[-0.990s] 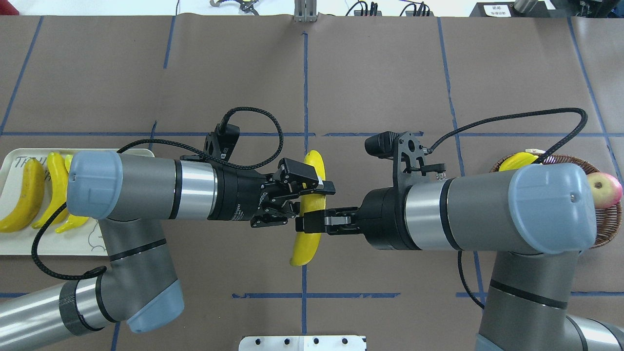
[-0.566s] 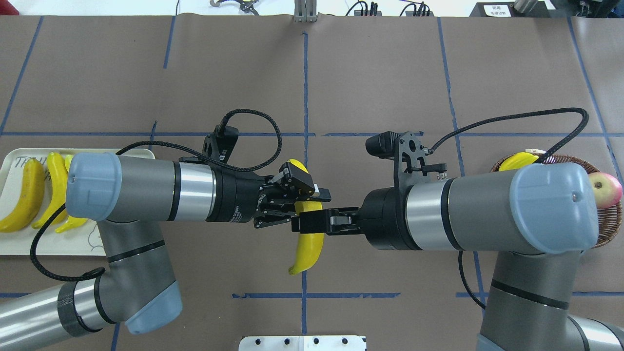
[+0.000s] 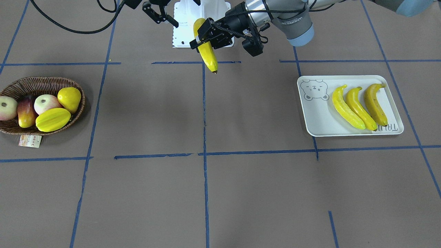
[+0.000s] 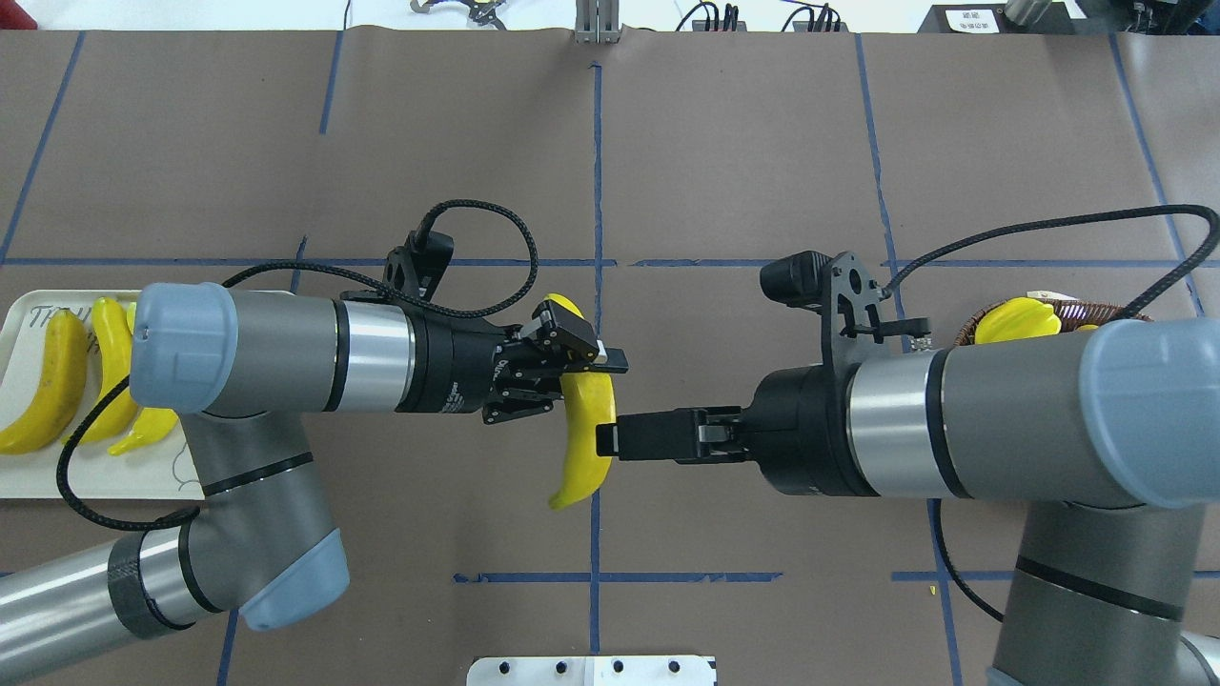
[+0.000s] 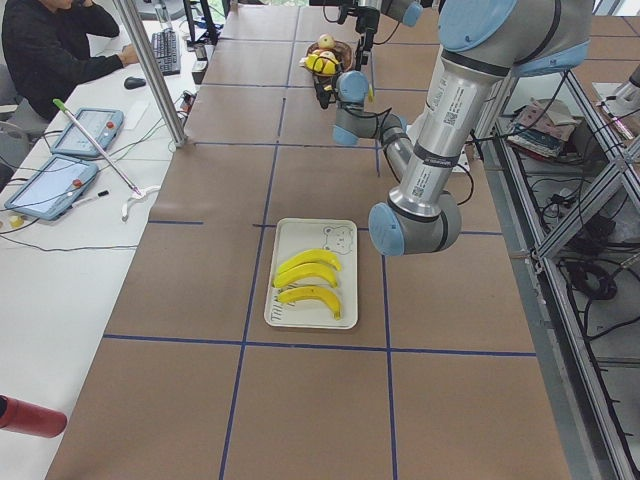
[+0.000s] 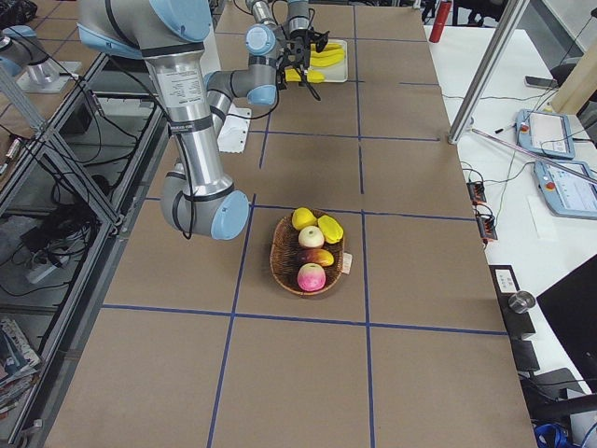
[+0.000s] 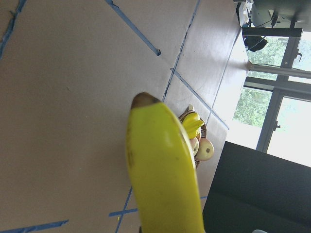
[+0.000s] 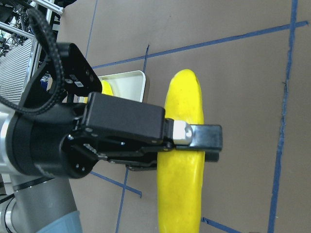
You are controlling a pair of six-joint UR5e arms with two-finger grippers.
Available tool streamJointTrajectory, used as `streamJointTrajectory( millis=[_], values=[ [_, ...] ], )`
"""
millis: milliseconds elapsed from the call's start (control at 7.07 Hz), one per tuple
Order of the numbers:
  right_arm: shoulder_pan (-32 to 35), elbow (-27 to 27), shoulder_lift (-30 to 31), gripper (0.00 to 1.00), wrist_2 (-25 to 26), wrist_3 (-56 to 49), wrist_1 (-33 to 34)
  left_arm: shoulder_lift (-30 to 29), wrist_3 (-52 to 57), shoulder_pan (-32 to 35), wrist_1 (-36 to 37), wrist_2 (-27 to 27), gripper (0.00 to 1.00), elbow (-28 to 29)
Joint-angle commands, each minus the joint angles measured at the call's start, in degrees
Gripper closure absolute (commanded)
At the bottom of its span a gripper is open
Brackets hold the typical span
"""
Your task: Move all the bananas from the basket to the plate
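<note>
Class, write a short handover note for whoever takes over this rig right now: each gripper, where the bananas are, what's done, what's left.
Left gripper: shut on the fourth banana, held in the air above the table.
Right gripper: looks open, holds nothing, tips close beside that banana.
Plate: three bananas lie side by side.
Basket: no bananas, only other fruit.
Done: three placed, the fourth out of the basket.
Left: carry the held banana to the plate and set it down; the right arm should probably back off first.
</note>
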State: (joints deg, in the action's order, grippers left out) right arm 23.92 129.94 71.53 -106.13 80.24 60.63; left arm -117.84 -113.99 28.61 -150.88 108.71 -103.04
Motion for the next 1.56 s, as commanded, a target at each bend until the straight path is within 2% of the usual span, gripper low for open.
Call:
streamJointTrajectory(
  millis=[0, 141, 283, 424, 707, 849, 990, 1132, 1415],
  values=[
    [2.9, 3.8, 6.0, 0.0, -0.3, 0.0, 2.3, 3.5, 5.8, 4.9, 9.8, 0.1, 1.0, 0.1],
    [7.4, 3.6, 9.7, 0.0, -4.2, -0.3, 3.4, 5.5, 10.2, 6.6, 16.3, -0.3, 1.0, -2.1],
    [13.4, 3.6, 11.3, 0.0, -8.6, -1.0, 5.7, 10.5, 12.5, 8.7, 21.6, -0.3, 1.0, -4.9],
    [18.7, 3.5, 11.4, 0.0, -12.7, -6.4, 11.9, 13.7, 18.0, 8.8, 28.5, -1.1, 1.0, -7.3],
    [25.2, 3.2, 11.3, 0.0, -14.4, -24.0, 26.2, 19.0, 27.0, 8.9, 42.7, -4.3, 1.0, -11.5],
    [27.6, 2.0, 11.1, 0.0, -14.4, -30.0, 29.4, 22.0, 27.4, 8.9, 43.7, -4.8, 1.0, -10.9],
    [31.3, -0.1, 11.3, 0.0, -14.5, -35.6, 29.9, 24.0, 27.4, 9.0, 43.7, -4.9, 1.0, -10.5],
    [32.5, -1.7, 11.5, 0.0, -14.7, -37.2, 29.8, 24.9, 27.4, 9.0, 43.9, -6.0, 1.0, -10.1],
    [32.8, -1.9, 11.5, 0.0, -14.8, -37.3, 29.8, 24.9, 28.6, 8.4, 43.9, -8.0, 1.0, -5.7]
  ],
)
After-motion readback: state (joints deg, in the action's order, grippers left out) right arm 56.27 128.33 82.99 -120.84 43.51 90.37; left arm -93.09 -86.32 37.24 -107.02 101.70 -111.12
